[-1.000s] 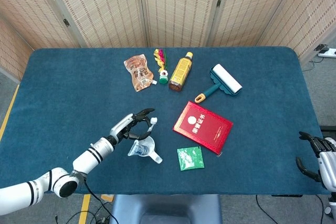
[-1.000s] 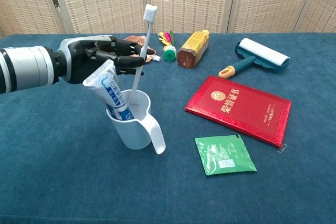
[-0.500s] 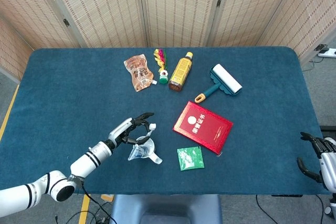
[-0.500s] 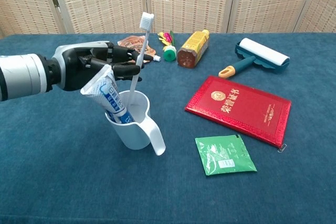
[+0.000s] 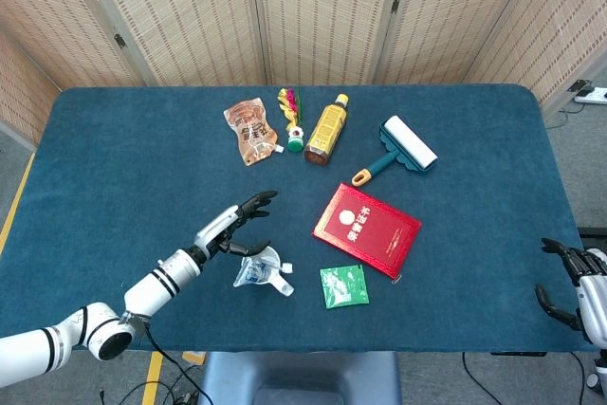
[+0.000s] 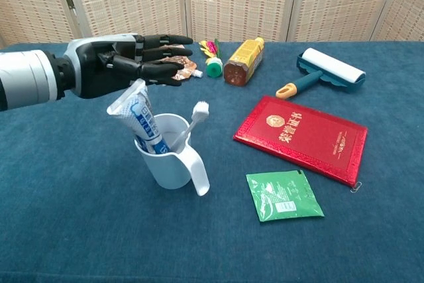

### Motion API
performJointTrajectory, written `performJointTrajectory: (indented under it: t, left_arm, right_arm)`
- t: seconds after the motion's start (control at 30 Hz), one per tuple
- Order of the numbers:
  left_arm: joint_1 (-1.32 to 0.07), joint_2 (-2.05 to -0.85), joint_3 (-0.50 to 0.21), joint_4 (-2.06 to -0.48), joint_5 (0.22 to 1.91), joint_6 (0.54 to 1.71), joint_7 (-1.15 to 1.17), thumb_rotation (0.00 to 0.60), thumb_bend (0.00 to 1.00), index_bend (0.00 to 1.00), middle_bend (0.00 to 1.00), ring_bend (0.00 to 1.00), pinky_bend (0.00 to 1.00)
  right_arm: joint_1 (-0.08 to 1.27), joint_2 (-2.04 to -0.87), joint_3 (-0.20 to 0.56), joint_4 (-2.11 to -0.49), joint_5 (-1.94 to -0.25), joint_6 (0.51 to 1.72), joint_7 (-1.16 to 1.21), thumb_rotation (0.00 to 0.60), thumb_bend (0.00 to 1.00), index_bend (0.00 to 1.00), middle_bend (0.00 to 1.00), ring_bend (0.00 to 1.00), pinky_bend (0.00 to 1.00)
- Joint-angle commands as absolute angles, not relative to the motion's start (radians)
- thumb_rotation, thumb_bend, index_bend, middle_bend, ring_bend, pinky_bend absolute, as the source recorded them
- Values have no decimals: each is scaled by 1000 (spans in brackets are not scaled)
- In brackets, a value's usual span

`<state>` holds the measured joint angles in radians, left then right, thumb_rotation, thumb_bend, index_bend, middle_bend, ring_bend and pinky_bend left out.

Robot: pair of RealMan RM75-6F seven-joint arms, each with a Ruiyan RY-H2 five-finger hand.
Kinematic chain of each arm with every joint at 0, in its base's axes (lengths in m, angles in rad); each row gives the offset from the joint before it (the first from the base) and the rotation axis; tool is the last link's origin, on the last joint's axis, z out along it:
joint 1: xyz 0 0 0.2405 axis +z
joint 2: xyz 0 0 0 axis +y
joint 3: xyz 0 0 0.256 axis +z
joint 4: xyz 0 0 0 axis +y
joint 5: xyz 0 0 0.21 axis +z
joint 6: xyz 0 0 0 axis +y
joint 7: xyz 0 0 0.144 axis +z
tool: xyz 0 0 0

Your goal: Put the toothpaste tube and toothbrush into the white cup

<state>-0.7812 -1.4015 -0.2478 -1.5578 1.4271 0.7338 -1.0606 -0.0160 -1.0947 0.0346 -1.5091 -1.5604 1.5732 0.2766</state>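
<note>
The white cup stands near the table's front, left of centre. A toothpaste tube leans out of it to the left. The white toothbrush rests inside too, its head tipped over the right rim. My left hand hovers just above and behind the cup, fingers spread and holding nothing. My right hand sits off the table's right front corner in the head view, with its fingers curled and nothing visible in them.
A red booklet lies right of the cup, a green packet in front of it. Further back are a lint roller, an amber bottle, a shuttlecock and a brown pouch.
My left hand let go of the toothbrush, which dropped into the cup and tipped right. The hand then opened and lifted slightly away.
</note>
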Motion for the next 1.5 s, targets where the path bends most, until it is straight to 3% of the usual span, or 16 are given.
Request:
performJointTrajectory:
  t: [0.03, 0.53, 0.97, 1.5]
  left_arm:
    - [-788, -1379, -261, -1566, 1409, 736, -1051, 600, 421, 81, 39, 0, 136]
    - [-723, -1245, -270, -1569, 1263, 810, -839, 600, 421, 123, 39, 0, 136]
    - [-543, -1262, -163, -1542, 1039, 1133, -223, 600, 420, 206, 39, 0, 136]
    - [-264, -1255, -19, -1642, 1230, 1547, 54, 600, 421, 217, 39, 0, 136]
  right_arm:
    - [-17, -1095, 35, -1507, -1561, 1576, 279, 600, 309, 174, 280, 238, 238]
    - [-15, -1092, 33, -1495, -1573, 1580, 293, 600, 308, 174, 280, 238, 238]
    - [-8, -1090, 25, -1489, -1578, 1564, 296, 600, 313, 174, 280, 238, 238]
    - [5, -1079, 16, -1511, -1582, 1538, 300, 600, 315, 174, 280, 238, 238]
